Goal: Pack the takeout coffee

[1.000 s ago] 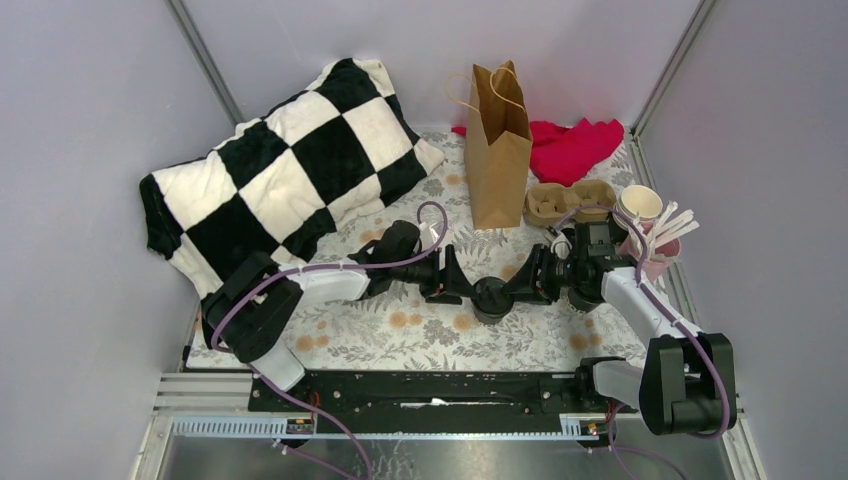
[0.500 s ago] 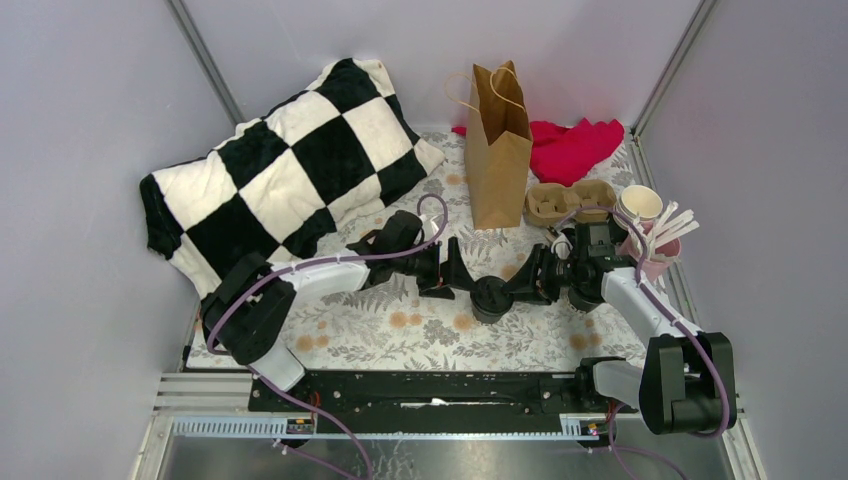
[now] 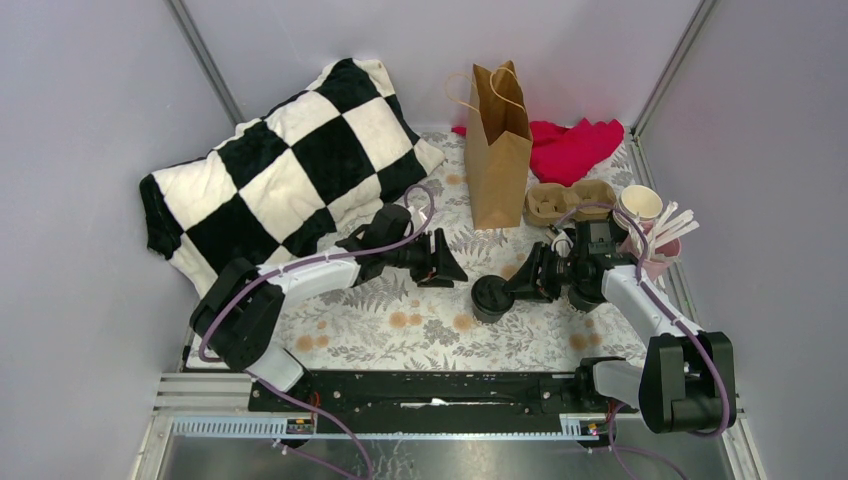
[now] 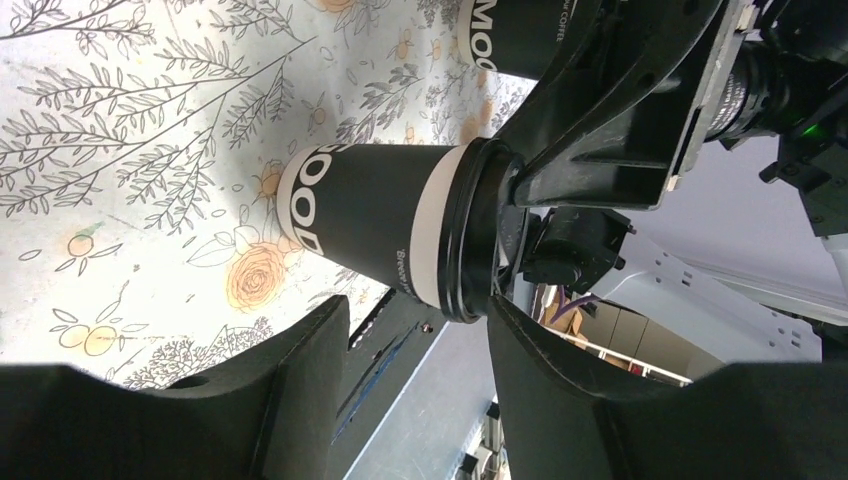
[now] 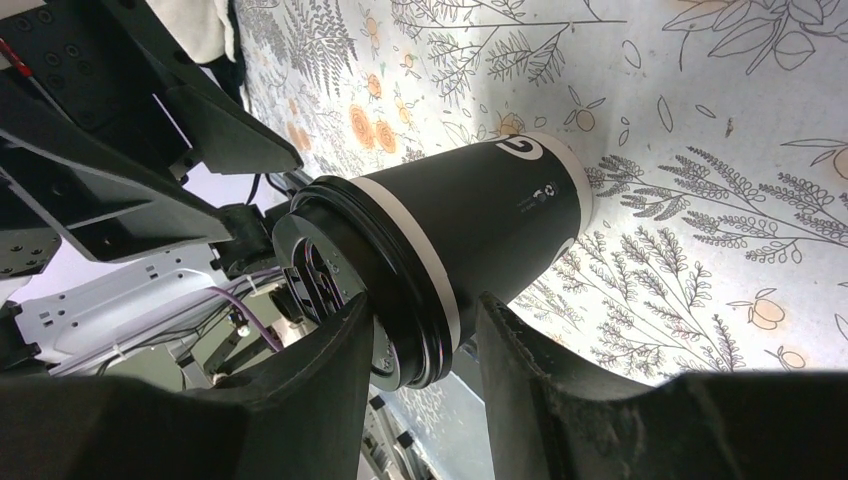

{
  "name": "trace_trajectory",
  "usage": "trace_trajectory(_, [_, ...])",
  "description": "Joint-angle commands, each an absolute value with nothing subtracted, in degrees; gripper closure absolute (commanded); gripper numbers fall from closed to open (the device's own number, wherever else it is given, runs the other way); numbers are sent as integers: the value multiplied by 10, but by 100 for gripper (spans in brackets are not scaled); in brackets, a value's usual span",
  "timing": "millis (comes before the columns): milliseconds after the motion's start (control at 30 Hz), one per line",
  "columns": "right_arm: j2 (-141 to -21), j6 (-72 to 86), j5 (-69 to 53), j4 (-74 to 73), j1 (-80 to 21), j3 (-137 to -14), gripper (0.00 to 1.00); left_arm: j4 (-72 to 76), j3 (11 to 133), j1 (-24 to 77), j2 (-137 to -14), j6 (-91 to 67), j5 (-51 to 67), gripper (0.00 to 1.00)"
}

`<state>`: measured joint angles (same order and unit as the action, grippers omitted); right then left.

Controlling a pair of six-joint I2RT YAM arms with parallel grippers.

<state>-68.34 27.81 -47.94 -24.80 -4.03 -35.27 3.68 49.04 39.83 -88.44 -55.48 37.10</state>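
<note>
Coffee cup [image 3: 489, 296], black with a black lid, is standing upright on the flowery desk [image 3: 400, 325], front and middle, between the two arms. Starting from the left, there's a big checkered pillow [image 3: 280, 170] at the back. Next is the left pincer [image 3: 441, 268], spread with nothing in it, near the cup but not touching. A brown paper bag [image 3: 497, 150] stands upright behind, well apart from the cup. The right pincer [image 3: 514, 288] is on the cup's right side, part open at the lid's edge. Further right are a cardboard cup tray [image 3: 568, 203], a red cloth [image 3: 575, 148] behind it, a white paper cup [image 3: 640, 203] and a pink cup of stirrers [image 3: 662, 250]. The left wrist view also catches the edge of a second black cup [image 4: 515, 35].
</note>
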Motion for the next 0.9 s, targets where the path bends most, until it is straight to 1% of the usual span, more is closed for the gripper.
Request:
trace_trajectory(0, [-699, 245, -408, -277, -40, -355, 53, 77, 479, 396, -883, -561, 379, 44])
trace_trajectory(100, [-700, 245, -409, -277, -40, -355, 53, 82, 472, 399, -892, -561, 384, 44])
trace_trajectory(233, [-698, 244, -409, -277, -40, -354, 53, 92, 463, 412, -900, -560, 388, 39])
trace_trajectory(400, [-699, 244, -410, -276, -40, -354, 53, 98, 456, 425, -909, -561, 387, 41])
trace_trajectory(667, [-700, 243, -411, -275, -40, -354, 53, 102, 460, 431, -908, -560, 386, 36])
trace_trajectory(867, [-699, 243, -411, -277, -40, -356, 53, 96, 464, 431, -897, -559, 376, 37])
